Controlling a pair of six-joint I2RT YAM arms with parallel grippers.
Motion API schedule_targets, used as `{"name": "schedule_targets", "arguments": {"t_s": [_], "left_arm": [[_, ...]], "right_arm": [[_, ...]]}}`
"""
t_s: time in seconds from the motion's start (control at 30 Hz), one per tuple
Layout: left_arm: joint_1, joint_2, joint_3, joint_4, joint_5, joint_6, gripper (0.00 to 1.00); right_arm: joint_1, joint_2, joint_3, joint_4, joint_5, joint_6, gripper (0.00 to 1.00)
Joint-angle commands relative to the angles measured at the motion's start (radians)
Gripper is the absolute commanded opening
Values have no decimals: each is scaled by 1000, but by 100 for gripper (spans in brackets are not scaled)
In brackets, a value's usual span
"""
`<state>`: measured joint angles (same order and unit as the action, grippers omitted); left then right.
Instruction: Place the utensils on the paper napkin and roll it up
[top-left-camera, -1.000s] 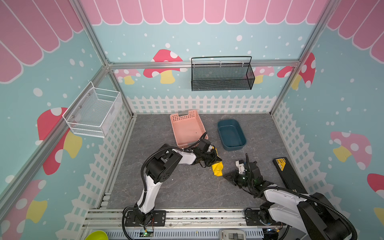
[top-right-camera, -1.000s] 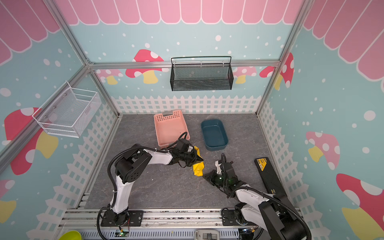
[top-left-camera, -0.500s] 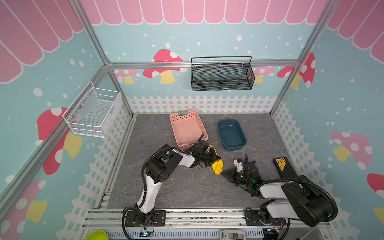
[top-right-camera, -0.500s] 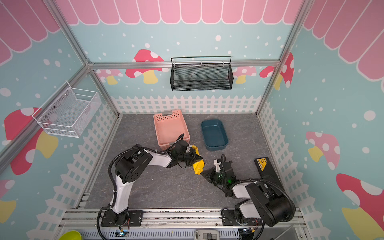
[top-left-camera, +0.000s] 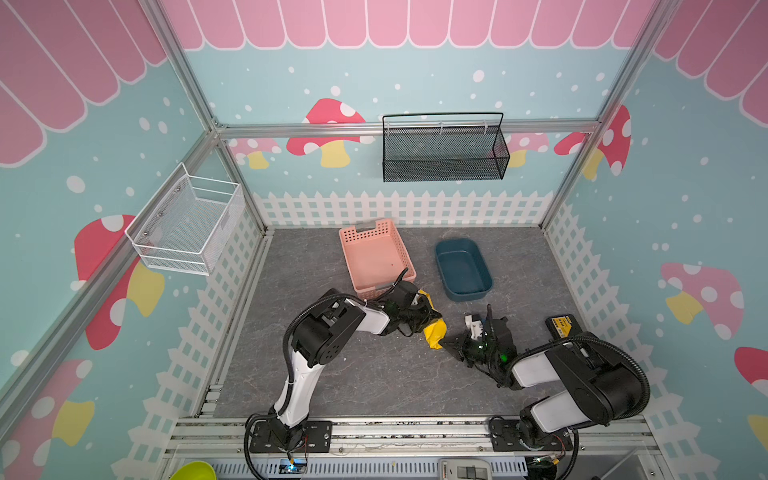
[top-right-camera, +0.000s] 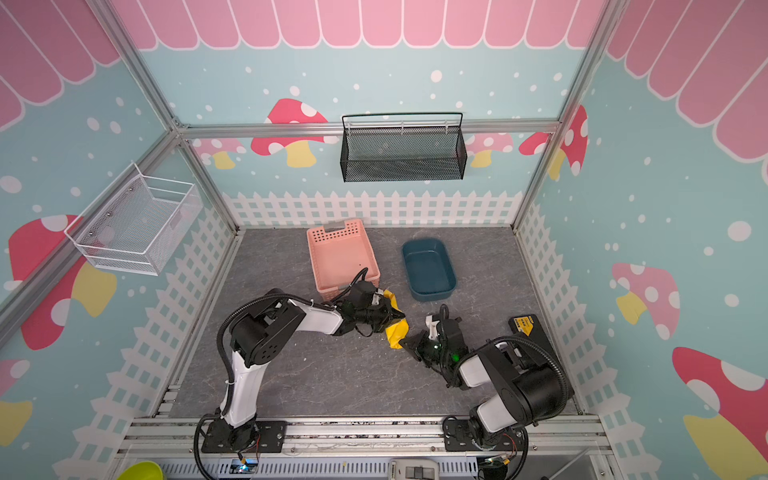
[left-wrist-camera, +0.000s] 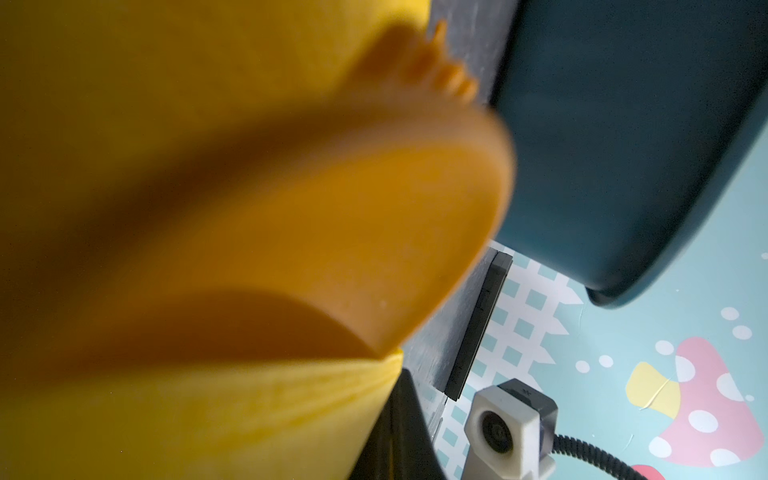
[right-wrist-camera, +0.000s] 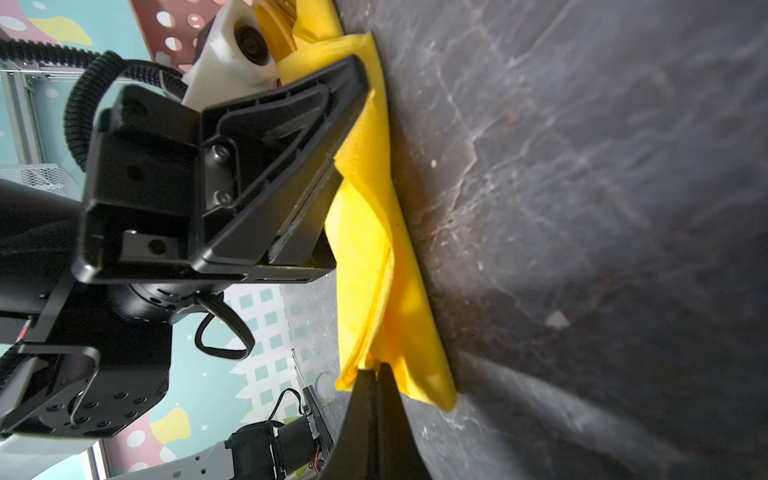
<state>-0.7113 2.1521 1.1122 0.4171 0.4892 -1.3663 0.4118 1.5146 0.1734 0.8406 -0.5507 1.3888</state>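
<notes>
Bright yellow paper napkin (top-left-camera: 434, 329), folded around slim orange-tan utensils (left-wrist-camera: 332, 228), lies on the grey bench (top-left-camera: 374, 374) by a pink perforated basket (top-left-camera: 345, 249). Closed left fingers (right-wrist-camera: 291, 124) press on it. Closed right fingers (right-wrist-camera: 365, 415) touch its end.

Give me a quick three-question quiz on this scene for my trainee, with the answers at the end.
1. True or false: the paper napkin lies spread flat on the table.
2. In both top views, where does the dark blue tub stand relative to the pink basket? A) to its right B) to its left C) inside it
3. Fill in: the right hand is shut on one end of the ____.

Key: 1 false, it is bundled up; 2 A; 3 paper napkin.
</notes>
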Motion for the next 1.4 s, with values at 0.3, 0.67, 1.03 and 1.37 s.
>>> {"name": "schedule_targets", "arguments": {"t_s": [0.3, 0.67, 1.03, 1.37], "left_arm": [[13, 38, -29, -98, -48, -44, 3], [13, 37, -28, -103, -51, -47, 3], [13, 41, -28, -98, -47, -50, 3], [13, 41, -26, -103, -45, -50, 3]], "right_arm": [[-15, 12, -12, 20, 8, 28, 0], [-15, -3, -8, -41, 18, 18, 0], [-14, 28, 42, -90, 5, -14, 0], [-12, 48, 70, -73, -28, -15, 0]]}}
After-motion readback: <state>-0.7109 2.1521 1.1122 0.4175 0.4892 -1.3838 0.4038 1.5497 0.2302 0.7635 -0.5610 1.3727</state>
